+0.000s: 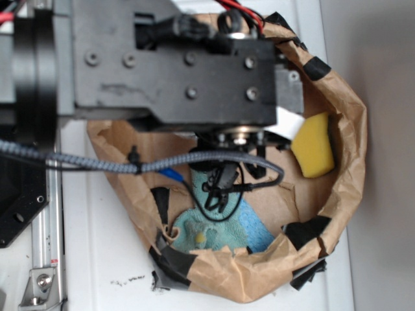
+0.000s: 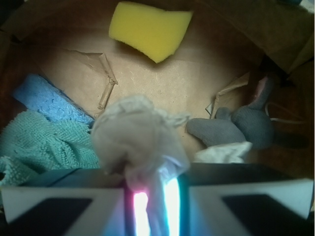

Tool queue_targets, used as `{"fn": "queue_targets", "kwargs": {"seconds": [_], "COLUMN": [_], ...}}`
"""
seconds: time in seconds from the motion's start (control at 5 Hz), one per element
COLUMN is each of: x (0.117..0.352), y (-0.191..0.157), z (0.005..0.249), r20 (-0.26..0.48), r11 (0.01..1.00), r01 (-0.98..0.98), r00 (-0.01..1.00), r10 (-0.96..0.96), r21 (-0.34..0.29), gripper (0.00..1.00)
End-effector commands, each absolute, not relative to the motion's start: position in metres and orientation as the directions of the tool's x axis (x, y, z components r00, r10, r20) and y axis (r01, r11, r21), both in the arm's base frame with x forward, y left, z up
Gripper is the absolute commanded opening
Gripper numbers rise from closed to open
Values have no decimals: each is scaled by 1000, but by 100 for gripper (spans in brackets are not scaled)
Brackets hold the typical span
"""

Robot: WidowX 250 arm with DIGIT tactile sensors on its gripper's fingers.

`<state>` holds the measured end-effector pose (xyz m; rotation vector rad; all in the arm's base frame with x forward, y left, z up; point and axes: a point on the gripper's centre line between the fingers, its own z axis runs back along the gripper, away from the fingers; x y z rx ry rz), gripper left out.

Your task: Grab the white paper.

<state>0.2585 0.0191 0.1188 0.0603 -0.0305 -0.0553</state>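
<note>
the pincer (image 2: 155, 206) is clamping down on the white paper (image 2: 139, 140), its two jaws nearly meeting around a pinched tail of the wad while the crumpled bulk is bulging out just beyond the tips, above the floor of the brown paper bag (image 1: 350, 162). the hold looks thin, since only a narrow twist is sitting between the jaws, so the sound way on is probably keeping the squeeze firm and lifting straight and slowly, clear of the bag's folded rim, so nothing is snagging or tugging the wad loose.

counting what is lying in the bag: one yellow sponge (image 2: 150, 29), one blue cloth (image 2: 47, 101), one teal cloth (image 2: 44, 145), one grey plush toy (image 2: 241, 125), and one further small white scrap (image 2: 224, 152) beside that toy. in the exterior view the arm is hiding the paper.
</note>
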Motion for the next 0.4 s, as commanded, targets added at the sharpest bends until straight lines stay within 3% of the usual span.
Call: {"fn": "queue_targets", "kwargs": {"seconds": [0.0, 0.2], "x": [262, 263], "y": [12, 17], "z": [130, 130], "r20": [135, 164], "r11": [999, 1000], "r01": [40, 19], "r00": [990, 986], "r10": [-42, -22], "r21": [15, 17], "gripper": [0, 0]}}
